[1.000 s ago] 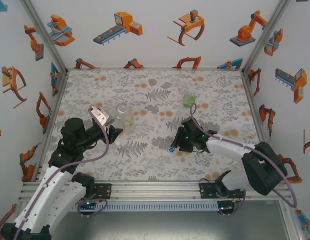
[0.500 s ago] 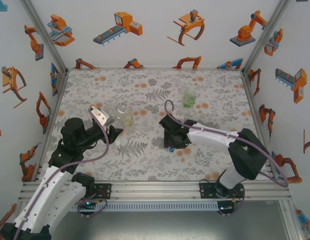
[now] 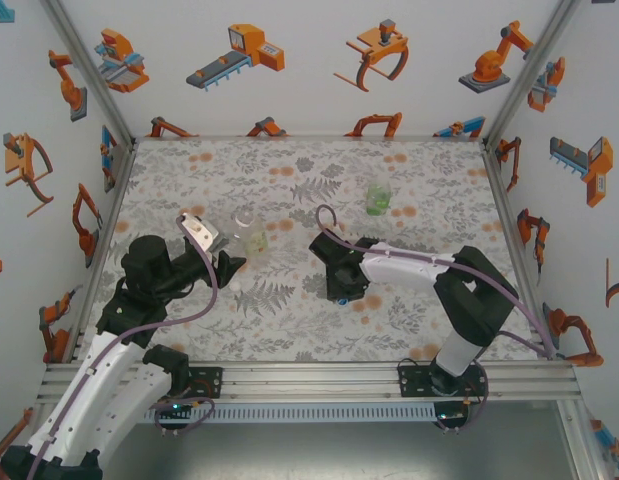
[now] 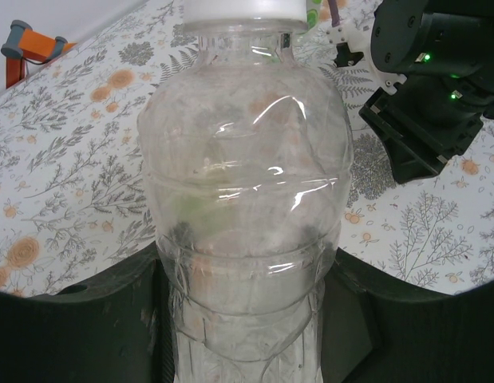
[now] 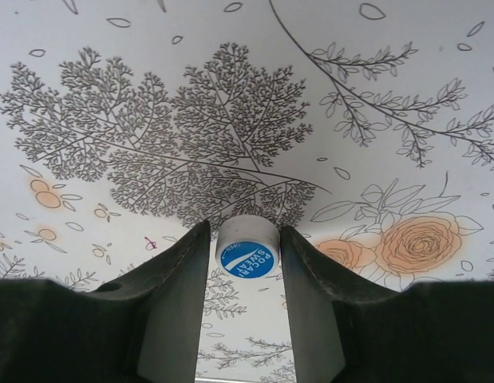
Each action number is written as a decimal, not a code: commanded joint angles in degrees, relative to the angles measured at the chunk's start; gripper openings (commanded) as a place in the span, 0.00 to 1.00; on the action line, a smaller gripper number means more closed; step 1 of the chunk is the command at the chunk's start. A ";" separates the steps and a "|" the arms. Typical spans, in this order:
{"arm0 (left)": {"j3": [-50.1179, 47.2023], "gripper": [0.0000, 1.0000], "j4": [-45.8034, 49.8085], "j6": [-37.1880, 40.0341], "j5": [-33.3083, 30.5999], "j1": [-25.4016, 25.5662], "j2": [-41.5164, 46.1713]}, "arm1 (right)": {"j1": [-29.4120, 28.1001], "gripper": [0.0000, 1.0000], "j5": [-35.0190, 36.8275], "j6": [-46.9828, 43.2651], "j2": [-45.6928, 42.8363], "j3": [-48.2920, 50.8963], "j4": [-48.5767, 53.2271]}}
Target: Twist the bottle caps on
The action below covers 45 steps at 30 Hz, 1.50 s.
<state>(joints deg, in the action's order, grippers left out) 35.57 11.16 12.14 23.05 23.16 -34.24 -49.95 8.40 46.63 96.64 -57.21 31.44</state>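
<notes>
From above, the left gripper (image 3: pixel 237 259) reaches out to the right over the flower-printed table (image 3: pixel 289 335), with the yellowish bottle (image 3: pixel 257 243) right at its tip. The green bottle (image 3: pixel 378 197) is well apart, toward the far right. The right gripper (image 3: pixel 339 290) is down at the table near the middle, and the blue-labelled cap (image 3: pixel 341 298) shows as a small speck at its tip.

At the left wrist the yellowish bottle (image 4: pixel 247 199) looms close and looks almost clear. Its lower part is pinched between the two dark fingers (image 4: pixel 111 319), its neck points away, and a white cap (image 4: pixel 243 8) sits on that neck. How far the cap is screwed down I cannot tell. Past the bottle, up to the right, is the right gripper's dark body (image 4: pixel 426 96).

At the right wrist the blue-labelled cap (image 5: pixel 247 251) lies flat on the table (image 5: pixel 231 96), label up, right between the two fingers (image 5: pixel 171 303). They stand very close on either side — whether they already press it I cannot tell.
</notes>
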 commanded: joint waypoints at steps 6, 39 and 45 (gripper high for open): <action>0.95 0.03 -1.40 -0.28 1.38 -0.40 -0.01 | -0.92 0.42 0.31 -0.53 0.65 -2.32 4.29; 1.48 0.00 -1.03 2.79 11.16 0.28 -3.43 | -0.91 0.22 0.42 -16.48 -22.94 -0.94 -0.98; 2.27 0.00 1.23 7.57 10.92 5.05 -3.39 | -0.97 0.18 -8.02 -29.77 -31.72 1.46 -8.75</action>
<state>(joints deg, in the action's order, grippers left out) 35.62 11.42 15.66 32.21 26.15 -38.06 -50.59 4.91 25.89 68.66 -57.39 27.79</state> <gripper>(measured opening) 0.535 0.353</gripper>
